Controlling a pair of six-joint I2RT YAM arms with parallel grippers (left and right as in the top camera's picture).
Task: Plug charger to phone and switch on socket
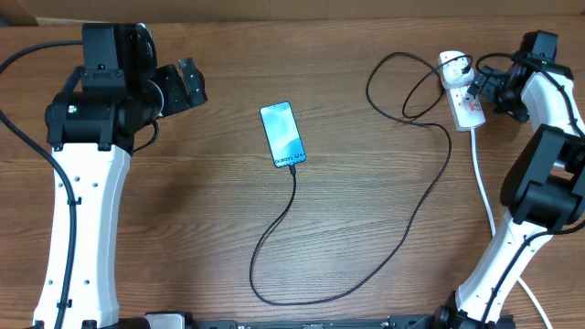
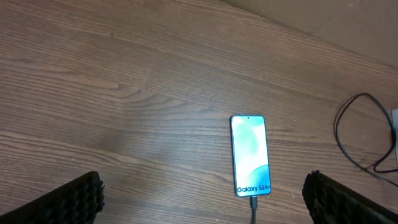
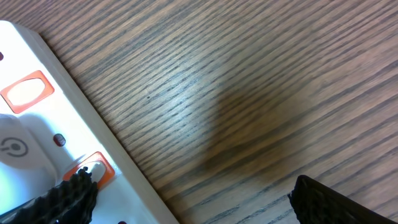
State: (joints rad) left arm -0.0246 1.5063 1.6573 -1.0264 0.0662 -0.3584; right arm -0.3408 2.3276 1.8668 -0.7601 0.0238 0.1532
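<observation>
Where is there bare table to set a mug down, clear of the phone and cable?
Widest: the bare table between the left gripper and the phone. Another patch lies right of the phone, inside the long curve of the cable. Crowded: the far right corner, where cable loops, the power strip and the right gripper meet.

White arm links point(image 1: 78, 228), black joints point(image 1: 91, 114), black cables point(image 1: 66, 239), ribbed pincer pads point(image 2: 71, 200)

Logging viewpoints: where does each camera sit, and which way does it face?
Overhead: above the table, facing down; left arm, right arm, phone, charger, socket.
Left wrist: facing the phone; open left claw at bottom edge.
Right wrist: close over the socket; open right claw at bottom edge.
Shared: phone, in overhead and left wrist.
</observation>
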